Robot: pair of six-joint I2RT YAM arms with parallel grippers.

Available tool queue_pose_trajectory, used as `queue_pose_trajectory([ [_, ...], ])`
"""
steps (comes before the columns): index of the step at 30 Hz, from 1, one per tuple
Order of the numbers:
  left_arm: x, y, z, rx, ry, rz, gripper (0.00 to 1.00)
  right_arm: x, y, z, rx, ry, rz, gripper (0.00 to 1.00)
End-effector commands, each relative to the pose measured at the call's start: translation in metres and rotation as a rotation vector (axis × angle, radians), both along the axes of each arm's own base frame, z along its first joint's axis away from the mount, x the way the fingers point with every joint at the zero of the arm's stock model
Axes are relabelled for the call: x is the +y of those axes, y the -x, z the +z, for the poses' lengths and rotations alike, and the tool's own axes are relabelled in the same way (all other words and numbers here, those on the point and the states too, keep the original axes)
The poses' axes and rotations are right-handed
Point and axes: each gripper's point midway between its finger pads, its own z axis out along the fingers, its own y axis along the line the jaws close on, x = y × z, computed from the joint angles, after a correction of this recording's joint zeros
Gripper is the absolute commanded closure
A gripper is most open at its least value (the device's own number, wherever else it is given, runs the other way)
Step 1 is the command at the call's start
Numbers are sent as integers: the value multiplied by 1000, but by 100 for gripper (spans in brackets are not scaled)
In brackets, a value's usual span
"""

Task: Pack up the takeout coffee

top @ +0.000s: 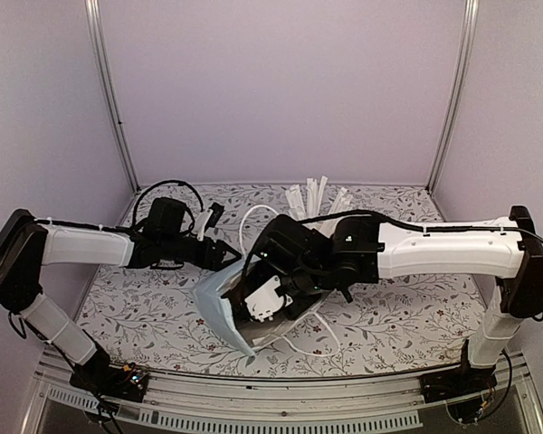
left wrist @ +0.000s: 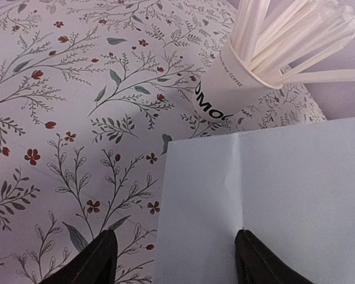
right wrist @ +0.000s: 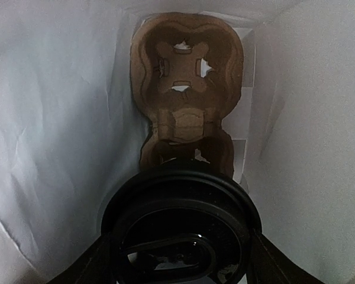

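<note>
The takeout coffee (right wrist: 180,231), topped with a black lid, hangs inside a white paper bag (right wrist: 59,118). My right gripper (right wrist: 180,260) is shut on it, a finger pressed on each side of the lid. Below the cup, a brown cardboard cup carrier (right wrist: 186,89) lies at the bottom of the bag. From above, the bag (top: 219,307) lies mid-table with its mouth towards the right arm, whose gripper (top: 264,300) reaches into it. My left gripper (left wrist: 177,260) is at the bag's left edge (left wrist: 272,195), its fingers partly closed.
A white paper cup (left wrist: 225,89) full of tall white wrapped sticks stands at the back of the table (top: 312,194), just beyond the bag. The floral tablecloth (top: 407,298) covers the table. White walls and metal posts close in the back and sides.
</note>
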Motion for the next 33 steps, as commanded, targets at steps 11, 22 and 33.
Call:
queue_pose_trajectory([
  [11,-5,-1,4,-20,34,-45,30,17,-20,-10,-5,-38,-39,43],
  [22,-5,2,10,-25,43,-50,31,25,-37,-22,30,-64,-96,43],
  [33,1,4,32,-58,40,-31,31,23,-5,-32,275,38,-100,43],
])
